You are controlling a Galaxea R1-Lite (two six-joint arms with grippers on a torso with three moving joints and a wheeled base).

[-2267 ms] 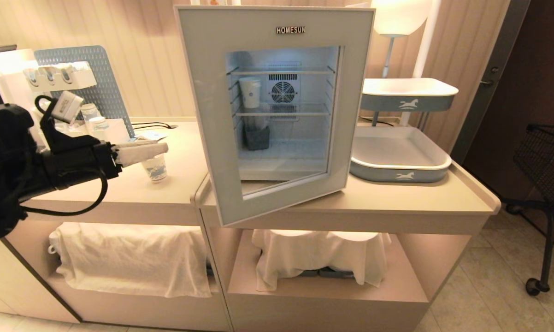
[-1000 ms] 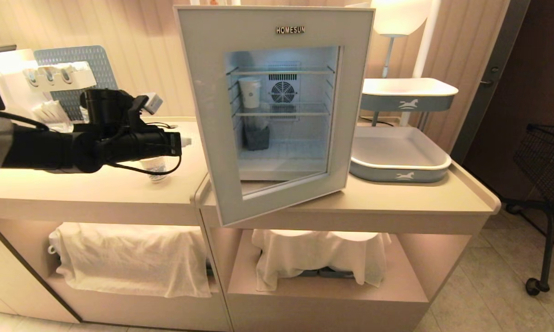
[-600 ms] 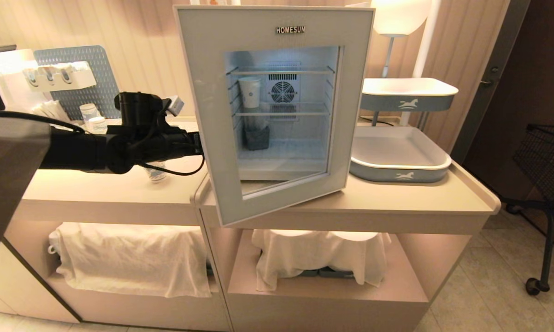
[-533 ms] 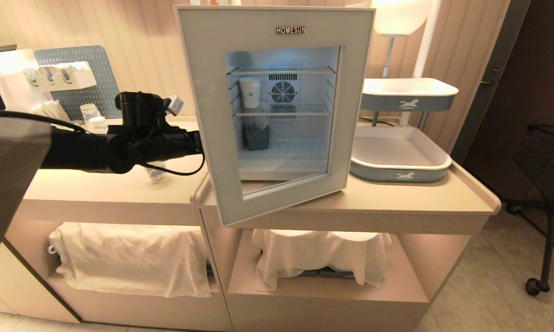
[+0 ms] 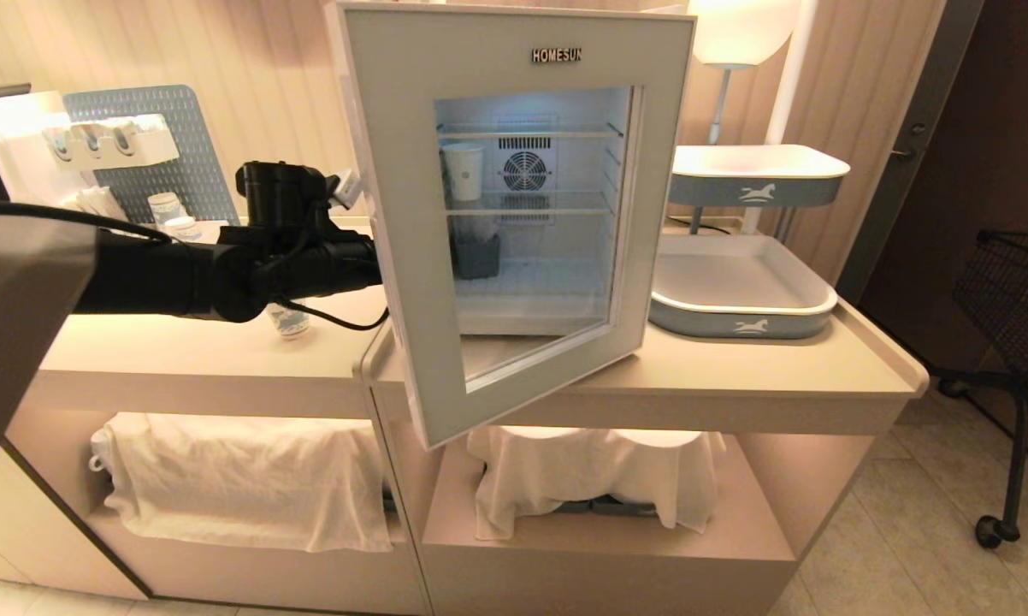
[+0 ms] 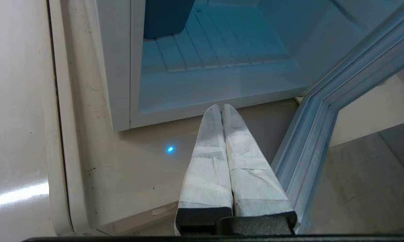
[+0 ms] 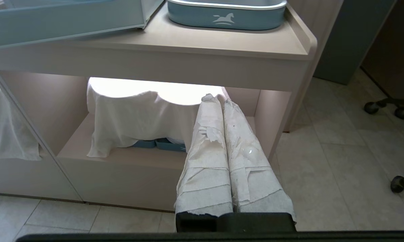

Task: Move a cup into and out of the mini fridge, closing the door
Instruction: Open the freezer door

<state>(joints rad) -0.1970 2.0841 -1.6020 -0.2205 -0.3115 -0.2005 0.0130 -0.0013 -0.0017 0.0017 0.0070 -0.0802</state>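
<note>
Since a moment ago your left hand (image 6: 221, 108), fingers pressed together and empty, has swung the door (image 5: 514, 51) wider. Push on and its edge will swing away from the cup (image 5: 289, 319) on the desk (image 5: 206, 359), left of the fridge (image 5: 548, 321).
</note>
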